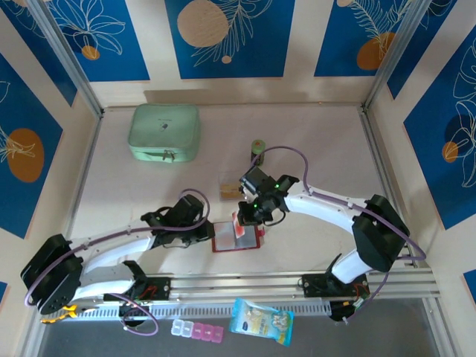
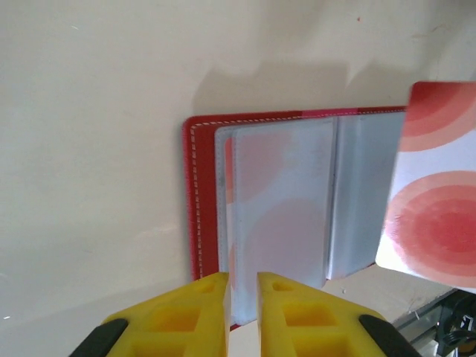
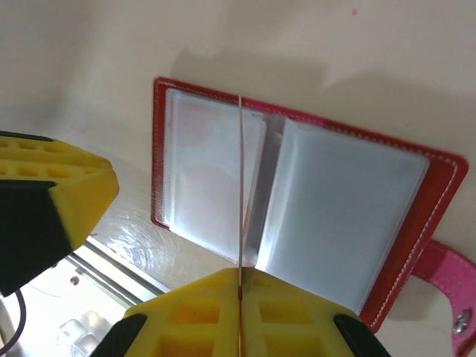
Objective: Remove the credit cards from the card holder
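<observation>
The left arm reaches in low from 8 o'clock. The left claw (image 2: 242,297) is slightly open over a clear sleeve at the near edge of the card holder (image 2: 275,186) — it lies open and flat on the bench (image 1: 320,149). The right arm bends in from 4 o'clock and hangs over the card holder. The right claw (image 3: 240,282) is clamped on a white card with red rings (image 2: 435,216), held on its edge over the sleeves. Pale red shows through one sleeve. A tan card (image 1: 229,187) lies near, at 12 o'clock.
</observation>
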### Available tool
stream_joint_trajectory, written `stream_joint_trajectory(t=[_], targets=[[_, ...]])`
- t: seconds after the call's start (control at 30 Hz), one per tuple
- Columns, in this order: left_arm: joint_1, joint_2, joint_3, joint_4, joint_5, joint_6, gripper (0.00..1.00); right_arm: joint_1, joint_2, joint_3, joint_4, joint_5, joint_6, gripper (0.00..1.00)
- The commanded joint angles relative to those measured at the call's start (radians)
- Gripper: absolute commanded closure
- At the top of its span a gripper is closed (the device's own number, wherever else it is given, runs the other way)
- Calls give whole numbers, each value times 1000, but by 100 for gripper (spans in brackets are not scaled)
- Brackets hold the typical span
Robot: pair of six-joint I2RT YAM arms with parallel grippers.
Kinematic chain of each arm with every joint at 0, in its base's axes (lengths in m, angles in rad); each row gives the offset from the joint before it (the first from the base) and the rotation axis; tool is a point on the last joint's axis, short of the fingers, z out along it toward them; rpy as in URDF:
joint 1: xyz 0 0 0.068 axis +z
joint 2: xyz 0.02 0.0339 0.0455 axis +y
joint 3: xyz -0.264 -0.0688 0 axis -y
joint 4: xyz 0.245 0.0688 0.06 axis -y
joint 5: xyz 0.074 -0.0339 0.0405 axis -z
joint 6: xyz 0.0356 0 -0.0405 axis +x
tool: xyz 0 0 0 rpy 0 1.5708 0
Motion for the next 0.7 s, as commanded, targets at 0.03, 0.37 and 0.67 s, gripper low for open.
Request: stream_joint_trajectory(t=[0.03,0.37,0.67], targets=[[17,-63,-19,-47,-32,11,80,-17,13,76,-123,27,-286,95],[56,-127,-33,-74,-30,20,74,-36,128,245,-302,104,-897,99],[77,-152,-43,-98,-17,25,74,-84,255,415,-409,199,-1226,100]])
